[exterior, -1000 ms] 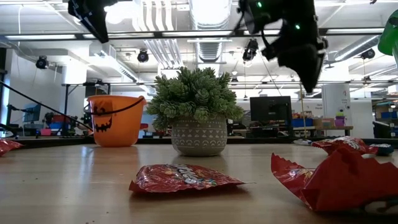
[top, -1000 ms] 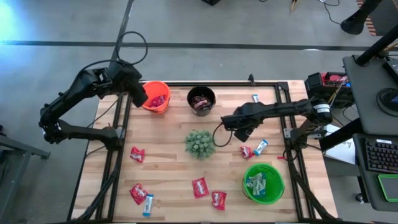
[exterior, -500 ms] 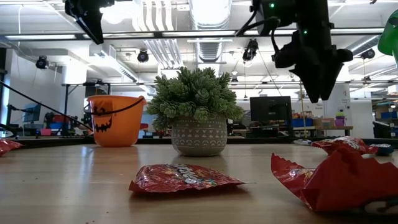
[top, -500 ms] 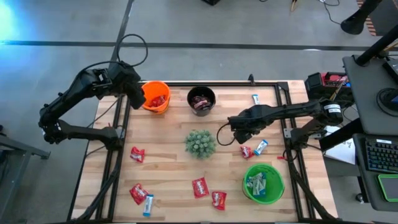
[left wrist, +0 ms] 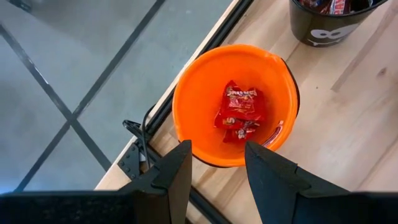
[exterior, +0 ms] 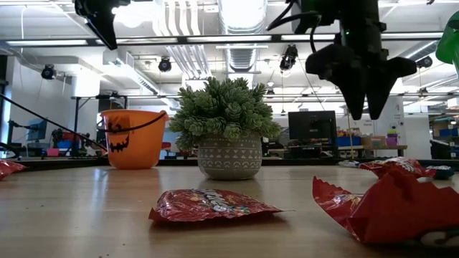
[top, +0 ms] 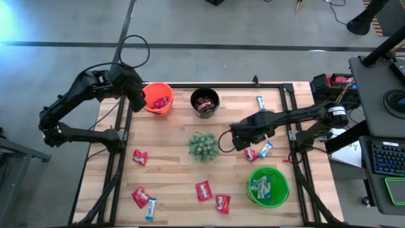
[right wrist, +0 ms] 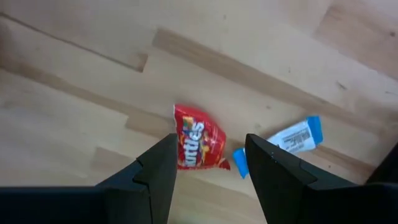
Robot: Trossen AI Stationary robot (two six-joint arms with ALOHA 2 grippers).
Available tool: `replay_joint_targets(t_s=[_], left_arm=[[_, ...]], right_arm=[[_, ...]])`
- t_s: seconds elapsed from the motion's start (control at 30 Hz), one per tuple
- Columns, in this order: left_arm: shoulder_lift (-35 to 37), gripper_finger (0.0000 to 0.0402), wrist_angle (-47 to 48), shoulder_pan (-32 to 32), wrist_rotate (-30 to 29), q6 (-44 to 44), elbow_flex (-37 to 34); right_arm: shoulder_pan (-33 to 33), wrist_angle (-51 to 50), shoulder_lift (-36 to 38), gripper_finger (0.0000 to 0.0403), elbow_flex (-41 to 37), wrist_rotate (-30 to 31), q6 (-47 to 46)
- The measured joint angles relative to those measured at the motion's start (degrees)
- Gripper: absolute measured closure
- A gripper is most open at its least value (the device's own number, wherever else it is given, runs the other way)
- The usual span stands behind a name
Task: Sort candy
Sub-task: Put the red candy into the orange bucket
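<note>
Right gripper [right wrist: 208,171] – fingers spread, empty; we note it moved from beside plant [top: 203,145] to above red candy [right wrist: 199,146] near blue candy [right wrist: 292,138] – pick likely next. Left gripper [left wrist: 214,171] – spread, empty, still over orange bucket [left wrist: 186,106].

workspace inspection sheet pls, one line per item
surface: wooden table, dark frame.
job's things: red candy in the orange bucket; dark candy in the black bucket; blue candy in the green bucket; loose red candy and blue candy near the right gripper.
clutter: potted plant, table centre.
grippers: left gripper open, empty, over the orange bucket; right gripper open, empty, above the red candy.
cables: one loops behind the left arm.
surroundings: desk with keyboard, right.
</note>
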State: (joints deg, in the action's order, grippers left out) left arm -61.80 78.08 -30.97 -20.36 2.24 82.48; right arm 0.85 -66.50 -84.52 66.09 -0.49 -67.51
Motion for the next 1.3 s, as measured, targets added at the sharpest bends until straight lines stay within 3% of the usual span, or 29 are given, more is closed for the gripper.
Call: replay_joint_targets(t_s=[0.63, 1.03, 1.3], left_arm=[[0.48, 0.0271, 0.00, 0.01, 0.00, 3.50, 0.00], [0.46, 0.0271, -0.02, 0.01, 0.01, 3.30, 0.00], [0.46, 0.0271, -0.02, 0.01, 0.02, 3.25, 0.00]], right_arm=[[4.96, 10.57, -0.01, 0.0223, -10.38, -1.28, -9.90], [5.30, 15.72, -0.03, 0.0223, -16.10, -2.55, -10.01], [5.28, 25.55, 0.08, 0.0239, -21.12, -4.18, -10.35]])
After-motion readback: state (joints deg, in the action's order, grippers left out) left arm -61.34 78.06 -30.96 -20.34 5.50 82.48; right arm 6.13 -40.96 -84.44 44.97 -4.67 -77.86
